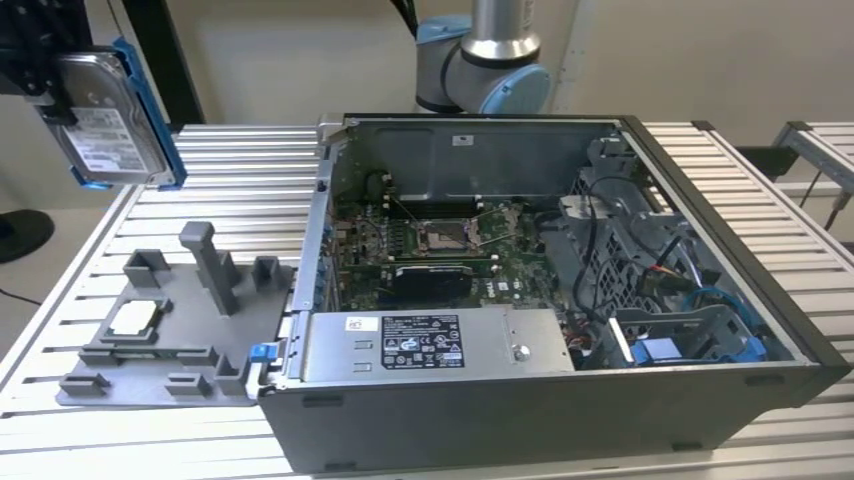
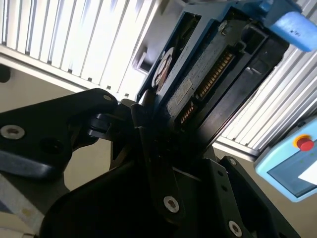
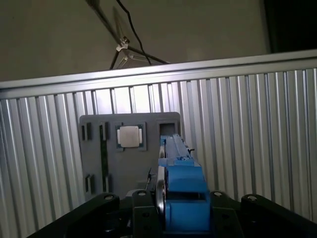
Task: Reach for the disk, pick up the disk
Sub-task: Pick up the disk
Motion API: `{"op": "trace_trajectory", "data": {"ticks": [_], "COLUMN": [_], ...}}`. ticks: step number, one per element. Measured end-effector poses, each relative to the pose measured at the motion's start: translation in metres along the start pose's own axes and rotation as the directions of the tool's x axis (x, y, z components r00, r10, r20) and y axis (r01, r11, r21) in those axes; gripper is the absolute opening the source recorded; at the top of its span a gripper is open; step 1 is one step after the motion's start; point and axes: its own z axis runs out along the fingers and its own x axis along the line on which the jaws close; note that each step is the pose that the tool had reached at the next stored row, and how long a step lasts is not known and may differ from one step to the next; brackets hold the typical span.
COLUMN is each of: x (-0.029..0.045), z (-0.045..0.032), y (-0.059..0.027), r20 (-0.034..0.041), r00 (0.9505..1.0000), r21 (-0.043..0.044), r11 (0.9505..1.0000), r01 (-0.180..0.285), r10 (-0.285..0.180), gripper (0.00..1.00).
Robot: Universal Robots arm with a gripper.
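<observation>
Right now I have the disk (image 1: 114,125) clamped in the jaws, long axis hanging downward, well above the grey fixture (image 1: 134,375).

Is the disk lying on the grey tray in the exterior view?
No, the gripper holds the disk up in the air, clear of the grey tray.

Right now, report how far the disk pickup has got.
Reach and pick look done: the disk hangs in the air above the gray fixture, at the exterior view's upper left. In hand: the gripper is shut on it. Left: nothing of the pickup shows undone.
</observation>
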Motion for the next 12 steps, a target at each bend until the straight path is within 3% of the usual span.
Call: {"op": "trace_trajectory", "data": {"ticks": [12], "x": [-0.0002], "z": [-0.0449], "y": [0.0003], "r20": [0.0], "r00": [1.0], "r21": [0.0], "r11": [1.0], "r01": [0.001], "r10": [-0.001], "gripper": [0.0]}}
